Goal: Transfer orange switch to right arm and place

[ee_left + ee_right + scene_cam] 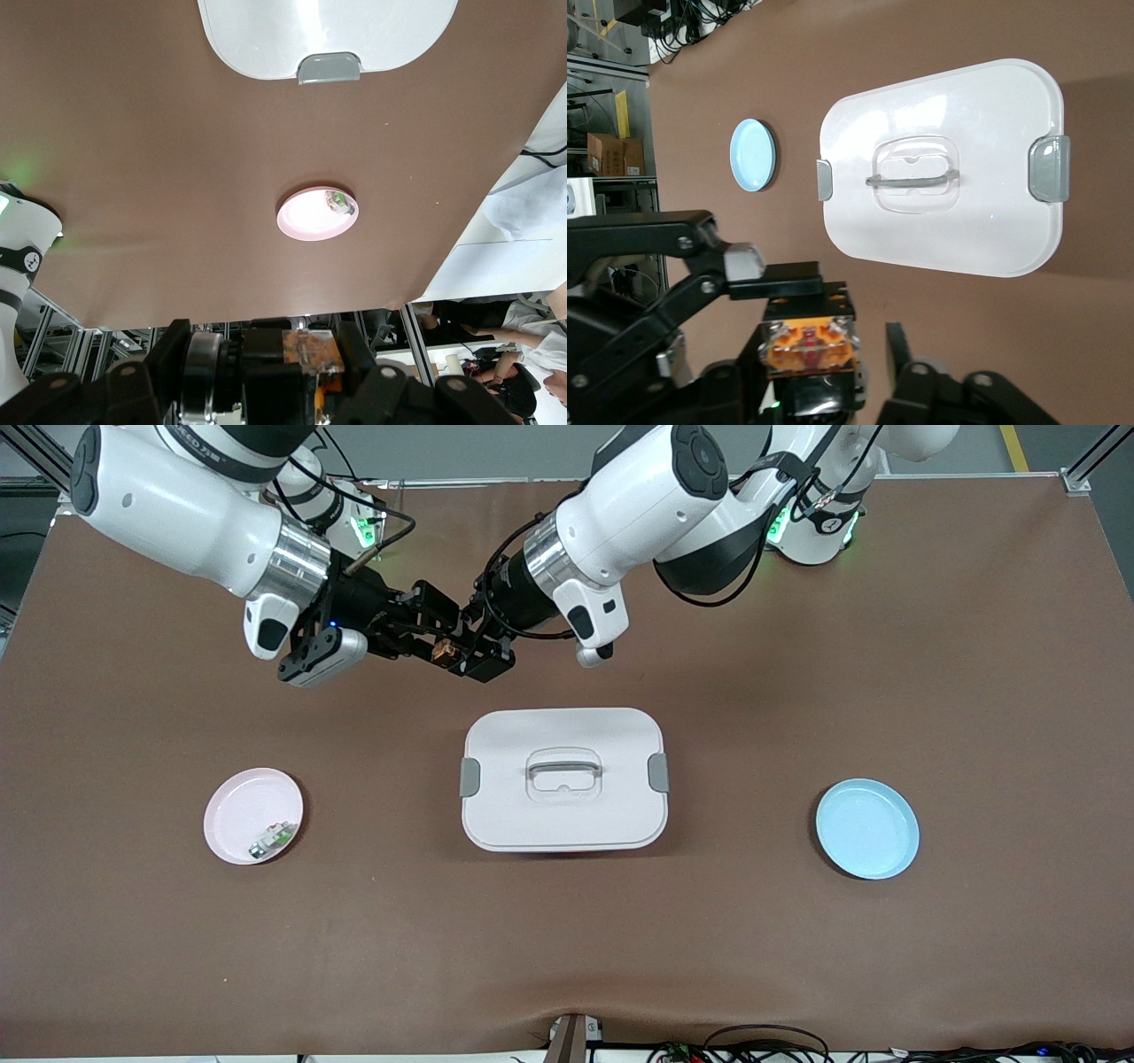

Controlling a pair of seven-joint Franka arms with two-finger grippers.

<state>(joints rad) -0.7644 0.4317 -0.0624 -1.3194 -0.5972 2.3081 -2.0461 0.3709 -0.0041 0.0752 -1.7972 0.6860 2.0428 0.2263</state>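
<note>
The orange switch (440,652), a small black part with an orange end, hangs in the air between the two grippers, over the bare table between the robots' bases and the white box. My left gripper (465,651) is shut on it; in the left wrist view the switch (312,350) sits between the jaws of the left gripper (266,372). My right gripper (425,631) is open, with a finger on each side of the switch. In the right wrist view the orange end (811,345) lies within the right gripper (824,363), with a gap to one finger (899,354).
A white lidded box (563,815) with a handle stands mid-table, nearer the front camera than the grippers. A pink plate (232,815) holding small white-and-green parts (273,837) lies toward the right arm's end. A blue plate (866,828) lies toward the left arm's end.
</note>
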